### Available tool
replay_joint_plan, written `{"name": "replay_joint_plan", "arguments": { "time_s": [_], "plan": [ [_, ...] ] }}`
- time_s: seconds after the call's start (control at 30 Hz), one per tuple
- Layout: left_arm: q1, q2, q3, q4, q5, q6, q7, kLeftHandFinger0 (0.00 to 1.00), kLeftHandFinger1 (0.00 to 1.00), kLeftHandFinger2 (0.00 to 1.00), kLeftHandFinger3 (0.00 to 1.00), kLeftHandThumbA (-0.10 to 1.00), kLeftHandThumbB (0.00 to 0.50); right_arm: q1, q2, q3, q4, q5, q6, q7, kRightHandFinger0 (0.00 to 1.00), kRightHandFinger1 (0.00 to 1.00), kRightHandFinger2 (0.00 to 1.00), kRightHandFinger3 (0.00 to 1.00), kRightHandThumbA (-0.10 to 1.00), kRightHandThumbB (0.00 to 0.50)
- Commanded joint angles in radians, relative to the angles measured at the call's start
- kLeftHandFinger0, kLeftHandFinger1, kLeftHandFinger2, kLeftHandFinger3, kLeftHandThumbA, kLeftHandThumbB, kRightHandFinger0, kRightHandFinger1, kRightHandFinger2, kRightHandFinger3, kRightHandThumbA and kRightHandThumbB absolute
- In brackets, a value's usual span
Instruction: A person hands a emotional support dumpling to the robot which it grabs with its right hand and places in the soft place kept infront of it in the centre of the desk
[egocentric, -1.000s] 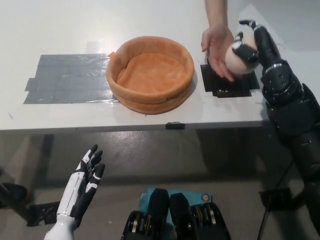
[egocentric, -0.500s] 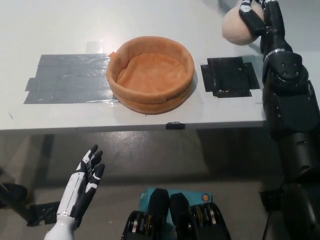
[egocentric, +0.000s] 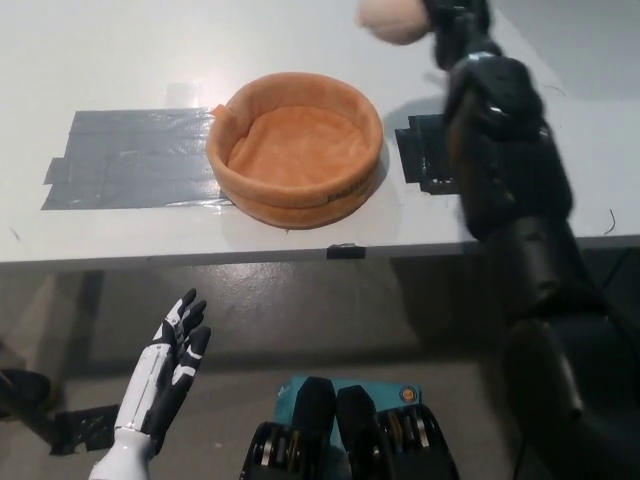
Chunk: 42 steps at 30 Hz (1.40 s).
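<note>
Head view: handover complete, placement outstanding. The right hand (egocentric: 440, 14), closed on the dumpling (egocentric: 392, 18), holds it above the desk (egocentric: 100, 60) beyond the orange bed (egocentric: 296, 150). Left hand (egocentric: 165, 365) idles open below.

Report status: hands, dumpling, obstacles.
Black right robot hand shut on round beige plush dumpling, beyond orange soft basket. White left robot hand open, low. Nothing blocking.

Even, bright overhead light falls on the white matte desk (egocentric: 120, 60), and a soft sheen shows on the grey strips of tape (egocentric: 130, 160) left of the round orange plush basket (egocentric: 296, 148). The basket casts a faint shadow toward the desk's near edge. Beneath the desk the floor is dim. The black right arm (egocentric: 505, 170) is motion-blurred.
</note>
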Motion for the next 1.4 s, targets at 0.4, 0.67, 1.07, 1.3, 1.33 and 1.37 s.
{"name": "replay_joint_plan", "arguments": {
  "time_s": [0.4, 0.67, 1.07, 1.3, 1.33, 1.37],
  "plan": [
    [-0.038, 0.014, -0.007, -0.058, 0.018, 0.002, -0.013, 1.00, 1.00, 1.00, 1.00, 0.90, 0.042, -0.129, 0.044, 0.314, 0.328, -0.206, -0.254, -0.227, 0.01, 0.53, 0.94, 0.82, -0.10, 0.158],
    [-0.045, 0.014, -0.008, -0.059, 0.018, 0.009, -0.018, 1.00, 1.00, 1.00, 1.00, 0.89, 0.042, -0.112, 0.000, 0.438, 0.380, -0.238, -0.216, 0.061, 1.00, 1.00, 1.00, 1.00, 0.40, 0.318],
    [-0.051, 0.016, -0.009, -0.064, 0.027, 0.013, -0.026, 1.00, 1.00, 1.00, 1.00, 0.89, 0.034, -0.101, -0.034, 0.464, 0.338, -0.225, -0.222, 0.130, 1.00, 1.00, 1.00, 1.00, 0.98, 0.499],
    [-0.058, 0.015, -0.007, -0.060, 0.024, 0.015, -0.030, 1.00, 1.00, 1.00, 1.00, 0.89, 0.035, -0.106, -0.076, 0.417, 0.220, -0.206, -0.234, 0.113, 1.00, 1.00, 1.00, 1.00, 1.00, 0.500],
    [-0.060, 0.016, -0.006, -0.059, 0.025, 0.016, -0.030, 1.00, 1.00, 1.00, 1.00, 0.89, 0.030, -0.109, -0.089, 0.414, 0.182, -0.211, -0.225, 0.112, 1.00, 1.00, 1.00, 1.00, 1.00, 0.500],
    [-0.061, 0.018, -0.008, -0.063, 0.030, 0.020, -0.030, 1.00, 1.00, 1.00, 1.00, 0.89, 0.032, -0.105, -0.111, 0.400, 0.122, -0.201, -0.235, 0.123, 1.00, 1.00, 1.00, 1.00, 1.00, 0.494]
  ]
}}
